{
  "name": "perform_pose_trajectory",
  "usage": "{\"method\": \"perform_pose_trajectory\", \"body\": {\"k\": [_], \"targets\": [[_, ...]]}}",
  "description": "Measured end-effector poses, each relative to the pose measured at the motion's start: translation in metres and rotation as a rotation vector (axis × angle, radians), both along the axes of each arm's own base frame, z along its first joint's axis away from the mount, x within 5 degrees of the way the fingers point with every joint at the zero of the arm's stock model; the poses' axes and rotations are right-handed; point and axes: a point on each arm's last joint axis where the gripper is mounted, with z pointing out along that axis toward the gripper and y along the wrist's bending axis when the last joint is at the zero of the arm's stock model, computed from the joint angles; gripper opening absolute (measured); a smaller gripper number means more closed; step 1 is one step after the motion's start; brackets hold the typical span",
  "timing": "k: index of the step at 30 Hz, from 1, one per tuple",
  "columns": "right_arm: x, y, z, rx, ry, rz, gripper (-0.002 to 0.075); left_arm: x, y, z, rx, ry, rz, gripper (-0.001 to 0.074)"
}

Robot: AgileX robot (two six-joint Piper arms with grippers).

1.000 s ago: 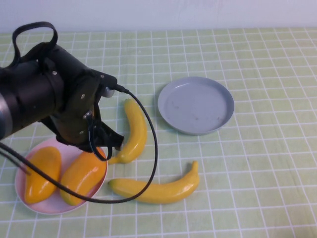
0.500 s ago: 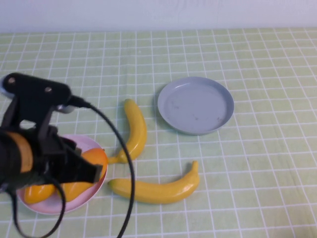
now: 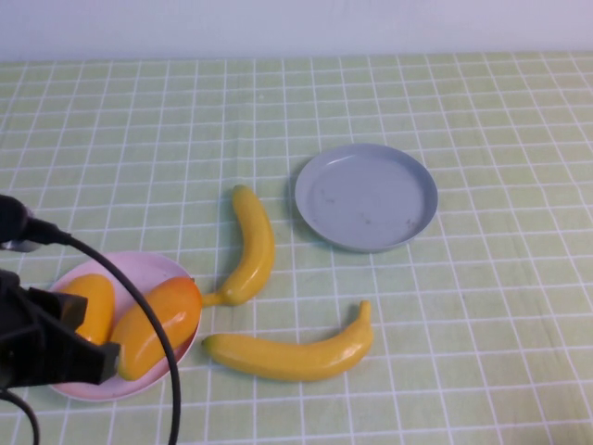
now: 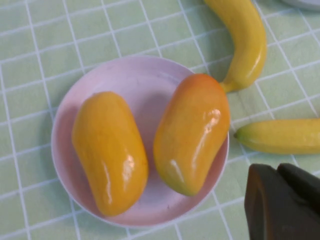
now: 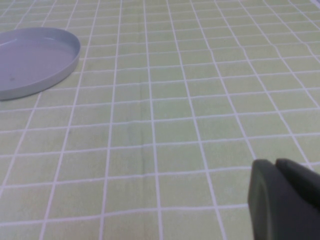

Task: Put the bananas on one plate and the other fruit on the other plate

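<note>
Two orange-yellow mangoes (image 3: 88, 311) (image 3: 157, 324) lie side by side on the pale pink plate (image 3: 148, 262) at the front left. In the left wrist view the mangoes (image 4: 110, 150) (image 4: 192, 132) fill the pink plate (image 4: 135, 80). One banana (image 3: 252, 246) lies on the cloth between the plates. The other banana (image 3: 292, 355) lies nearer the front edge. The grey-blue plate (image 3: 366, 197) holds nothing. My left gripper (image 4: 278, 172) hangs shut and empty in front of part of the pink plate in the high view. My right gripper (image 5: 275, 167) is shut and empty over bare cloth, well apart from the grey plate (image 5: 30, 60).
A green checked cloth (image 3: 482, 306) covers the table. The left arm and its black cable (image 3: 139, 306) cross the front left corner, over part of the pink plate. A pale wall runs along the far edge.
The left arm has pulled back from above the pink plate toward the front left corner, and its jaws have closed. Both mangoes still show only in part in the high view; nothing else moved.
</note>
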Motion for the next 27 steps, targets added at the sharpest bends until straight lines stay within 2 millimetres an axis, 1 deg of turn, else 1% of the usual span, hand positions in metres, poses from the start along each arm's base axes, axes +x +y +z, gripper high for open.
{"method": "perform_pose_trajectory", "body": {"k": [3,5,8,12,14,15,19,23,25,27], "targets": [[0.0,0.0,0.0,0.0,0.0,0.0,-0.0017,0.002,-0.001,0.002,-0.004,-0.054,-0.021,0.0],[0.0,0.0,0.0,0.0,0.0,0.0,-0.0017,0.0,-0.001,0.001,-0.014,-0.111,-0.068,0.0],[0.0,0.0,0.0,0.0,0.0,0.0,-0.0017,-0.01,0.002,-0.004,-0.051,-0.221,-0.185,0.0],[0.0,0.0,0.0,0.0,0.0,0.0,-0.0017,-0.031,0.018,-0.019,-0.101,-0.447,-0.279,0.0],[0.0,0.0,0.0,0.0,0.0,0.0,-0.0017,-0.04,0.029,-0.032,-0.123,-0.549,-0.256,0.0],[0.0,0.0,0.0,0.0,0.0,0.0,-0.0017,-0.046,0.037,-0.038,-0.138,-0.608,-0.214,0.0],[0.0,0.0,0.0,0.0,0.0,0.0,-0.0017,-0.06,0.056,-0.073,-0.153,-0.732,-0.063,0.0],[0.0,0.0,0.0,0.0,0.0,0.0,-0.0017,-0.069,0.067,-0.102,-0.161,-0.774,0.068,0.0],[0.0,0.0,0.0,0.0,0.0,0.0,-0.0017,-0.072,0.07,-0.111,-0.177,-0.786,0.122,0.0],[0.0,0.0,0.0,0.0,0.0,0.0,-0.0017,-0.072,0.071,-0.12,-0.175,-0.763,0.153,0.0]]}}
